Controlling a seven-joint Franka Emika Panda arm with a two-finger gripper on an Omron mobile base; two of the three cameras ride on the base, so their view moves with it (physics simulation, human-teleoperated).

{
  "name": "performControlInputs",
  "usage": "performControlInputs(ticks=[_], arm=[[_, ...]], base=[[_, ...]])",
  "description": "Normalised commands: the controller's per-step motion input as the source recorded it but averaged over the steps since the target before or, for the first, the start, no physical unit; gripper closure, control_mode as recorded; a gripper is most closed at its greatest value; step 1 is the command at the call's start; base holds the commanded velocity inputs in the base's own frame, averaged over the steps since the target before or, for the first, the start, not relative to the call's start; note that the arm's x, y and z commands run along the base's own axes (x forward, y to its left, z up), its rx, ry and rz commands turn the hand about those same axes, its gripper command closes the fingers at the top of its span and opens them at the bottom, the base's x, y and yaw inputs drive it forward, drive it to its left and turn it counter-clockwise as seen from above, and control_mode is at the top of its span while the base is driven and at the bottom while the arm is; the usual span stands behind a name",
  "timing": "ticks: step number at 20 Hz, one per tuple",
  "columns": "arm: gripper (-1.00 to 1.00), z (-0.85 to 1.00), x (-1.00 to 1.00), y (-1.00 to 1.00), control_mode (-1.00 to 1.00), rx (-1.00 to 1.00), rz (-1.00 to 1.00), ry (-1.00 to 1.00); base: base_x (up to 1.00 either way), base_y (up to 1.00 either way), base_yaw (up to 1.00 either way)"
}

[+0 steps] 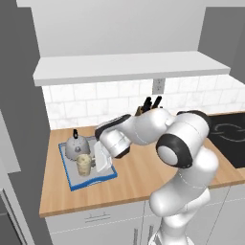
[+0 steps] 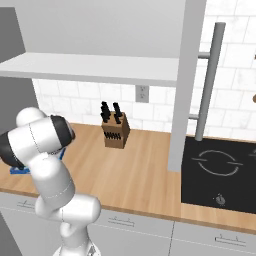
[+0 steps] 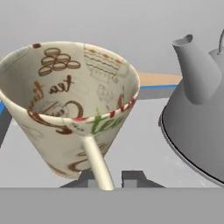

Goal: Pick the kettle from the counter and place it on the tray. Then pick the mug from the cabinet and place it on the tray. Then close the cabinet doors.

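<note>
Fingertips of the claw (image 3: 111, 178) flank the thin handle of the cream patterned mug (image 3: 72, 103); whether they pinch it is hard to tell. Beside the mug, the silver-grey dome kettle (image 3: 197, 113), cut off at frame edge, shares the blue-rimmed grey tray (image 1: 72, 182).

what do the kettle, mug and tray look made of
Kettle: probably metal, plain matt silver-grey body, black handle. Mug: likely glazed ceramic, cream with brown and green printed patterns. Tray: flat grey base with a raised blue rim, perhaps plastic or coated metal; the render leaves it open.
</note>
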Motion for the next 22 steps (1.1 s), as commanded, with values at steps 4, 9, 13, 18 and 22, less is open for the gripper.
performControlInputs(ticks=[4, 9, 13, 18, 22], arm=[[-1.0, 0.0, -0.01, 0.0, -1.0, 0.0, 0.0, 0.0], [-1.0, 0.16, -0.14, -0.01, -1.0, 0.0, 0.01, 0.0], [-1.0, 0.47, -0.38, -0.18, -1.0, 0.01, 0.04, 0.0], [-1.0, 0.69, -0.36, -0.3, -1.0, 0.04, 0.03, 0.02], [-1.0, 0.72, -0.58, -0.33, -1.0, 0.0, -0.08, 0.18]], base=[[0.0, 0.0, 0.0], [0.0, 0.0, 0.0], [0.0, 0.0, 0.0], [0.0, 0.0, 0.0], [0.0, 0.0, 0.0]])
